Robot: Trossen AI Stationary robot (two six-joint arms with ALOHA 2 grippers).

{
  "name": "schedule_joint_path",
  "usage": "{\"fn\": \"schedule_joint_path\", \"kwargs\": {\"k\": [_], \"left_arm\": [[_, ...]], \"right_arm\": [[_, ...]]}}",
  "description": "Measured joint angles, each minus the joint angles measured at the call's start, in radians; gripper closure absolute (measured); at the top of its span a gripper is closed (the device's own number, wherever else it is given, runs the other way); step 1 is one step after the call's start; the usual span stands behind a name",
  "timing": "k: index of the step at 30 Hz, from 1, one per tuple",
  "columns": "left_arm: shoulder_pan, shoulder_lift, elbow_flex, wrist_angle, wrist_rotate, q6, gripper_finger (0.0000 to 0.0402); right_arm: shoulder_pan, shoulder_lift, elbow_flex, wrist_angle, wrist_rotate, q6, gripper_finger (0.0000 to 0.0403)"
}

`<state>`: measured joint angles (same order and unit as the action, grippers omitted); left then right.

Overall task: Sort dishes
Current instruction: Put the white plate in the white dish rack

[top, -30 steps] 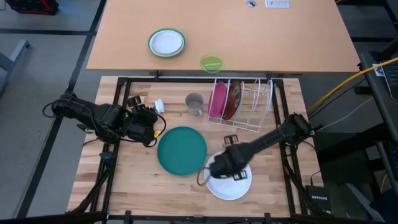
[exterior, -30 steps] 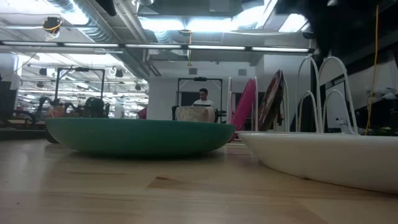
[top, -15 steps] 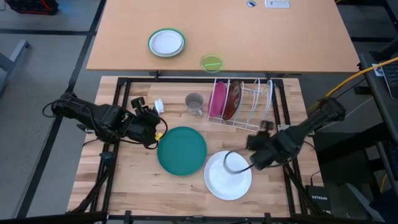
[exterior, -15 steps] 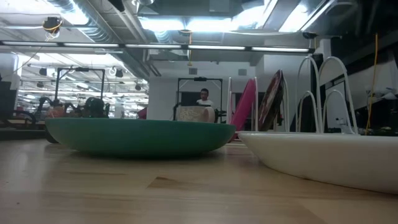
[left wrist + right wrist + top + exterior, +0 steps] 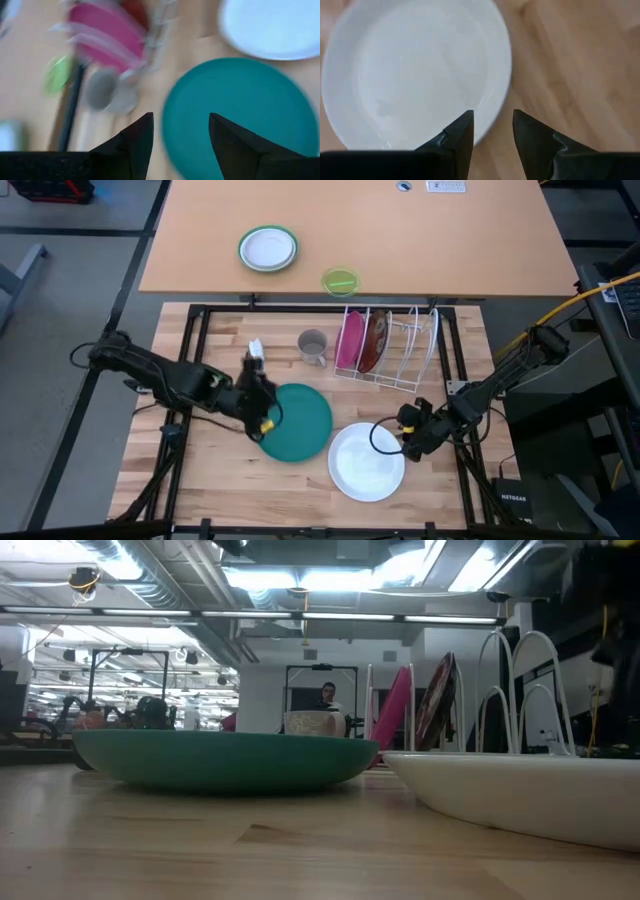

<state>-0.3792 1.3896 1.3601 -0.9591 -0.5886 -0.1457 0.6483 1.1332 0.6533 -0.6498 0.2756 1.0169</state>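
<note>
Overhead, I noted the left gripper (image 5: 266, 416) at the teal plate (image 5: 298, 423)'s left edge, the right gripper (image 5: 405, 442) beside the white plate (image 5: 366, 463), and the pink plate (image 5: 349, 340) and red plate (image 5: 375, 342) standing in the rack (image 5: 400, 350). At the wrists, both grippers' fingers were parted, holding nothing.

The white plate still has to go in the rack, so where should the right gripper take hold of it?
Probably at the rim. The white plate lies flat on the table, leaving only its raised edge to pinch. The right gripper, fingers open, sits at the edge nearest it, so one finger over and one under that rim suits.
</note>
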Motion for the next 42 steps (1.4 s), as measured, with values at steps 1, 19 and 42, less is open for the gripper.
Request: {"fn": "schedule_joint_path", "kwargs": {"k": [1, 19, 42], "left_arm": [[-0.007, 0.008, -0.030, 0.060, 0.028, 0.050, 0.0222], [-0.086, 0.364, -0.312, 0.915, 0.250, 0.654, 0.0222], [-0.071, 0.519, -0.310, 1.187, 0.310, 0.969, 0.0222]], "right_arm": [[0.000, 0.000, -0.017, 0.013, -0.010, 0.004, 0.0262], [0.000, 0.001, -0.075, 0.079, -0.044, 0.134, 0.0262], [0.000, 0.025, -0.075, 0.057, -0.131, 0.285, 0.0262]]}}
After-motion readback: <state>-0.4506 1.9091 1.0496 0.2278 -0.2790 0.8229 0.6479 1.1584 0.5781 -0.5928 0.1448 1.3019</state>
